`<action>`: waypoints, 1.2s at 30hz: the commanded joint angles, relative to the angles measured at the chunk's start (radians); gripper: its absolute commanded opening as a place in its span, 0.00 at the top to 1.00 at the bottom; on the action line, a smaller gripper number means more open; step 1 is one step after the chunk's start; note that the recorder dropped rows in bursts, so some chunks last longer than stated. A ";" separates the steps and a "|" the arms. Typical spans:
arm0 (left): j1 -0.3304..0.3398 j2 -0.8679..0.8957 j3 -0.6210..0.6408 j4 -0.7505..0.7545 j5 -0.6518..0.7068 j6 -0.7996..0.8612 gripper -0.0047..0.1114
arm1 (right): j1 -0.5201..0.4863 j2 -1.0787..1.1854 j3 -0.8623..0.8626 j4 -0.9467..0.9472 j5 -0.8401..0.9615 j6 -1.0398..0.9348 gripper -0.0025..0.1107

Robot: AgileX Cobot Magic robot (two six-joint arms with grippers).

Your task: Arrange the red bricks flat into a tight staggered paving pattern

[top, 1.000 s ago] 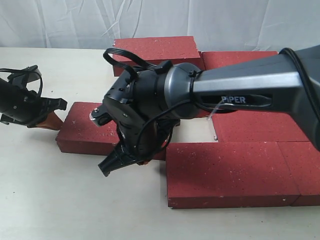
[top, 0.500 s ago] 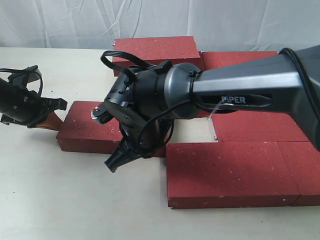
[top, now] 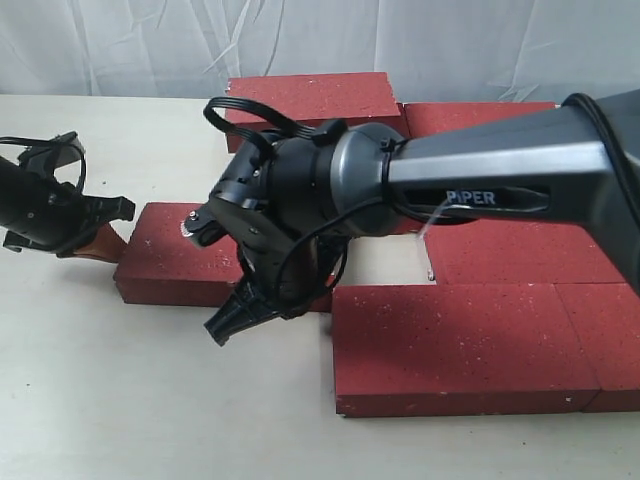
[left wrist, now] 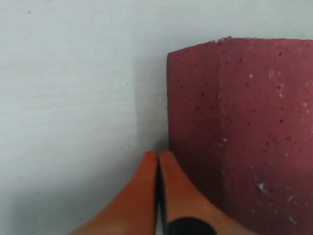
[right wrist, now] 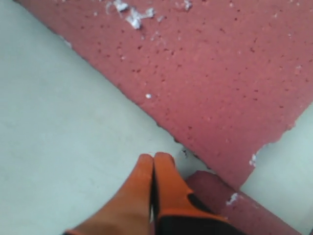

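Several red bricks lie flat on the pale table. A loose brick lies left of the laid group: a back brick, another at the right back, a middle-right one and a wide front one. My left gripper is shut, and its orange fingertips rest on the table against the loose brick's left end. My right gripper is also shut and holds nothing. Its tips hover at the loose brick's front edge, near the front brick's corner.
A bare gap of table shows between the middle-right and front bricks. A further brick lies at the front right edge. White cloth hangs behind the table. The right arm's bulk hides the loose brick's right end.
The right gripper's tip has shifted slightly up and back toward the loose brick's front edge. The left arm and the bricks have not visibly moved.
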 commanded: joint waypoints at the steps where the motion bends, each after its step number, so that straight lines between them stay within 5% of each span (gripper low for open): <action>1: 0.005 -0.001 -0.003 -0.011 0.016 -0.004 0.96 | -0.001 -0.043 -0.003 0.044 0.008 -0.001 0.99; 16: 0.005 -0.001 -0.003 -0.045 0.062 -0.008 0.96 | -0.046 -0.166 -0.003 0.128 0.014 -0.099 0.99; 31: -0.001 -0.001 -0.003 -0.064 0.076 -0.008 0.96 | -0.361 -0.269 -0.003 0.404 0.065 -0.331 0.99; 36: -0.071 -0.001 -0.003 -0.060 0.064 -0.008 0.96 | -0.447 -0.276 -0.003 0.417 0.071 -0.339 0.99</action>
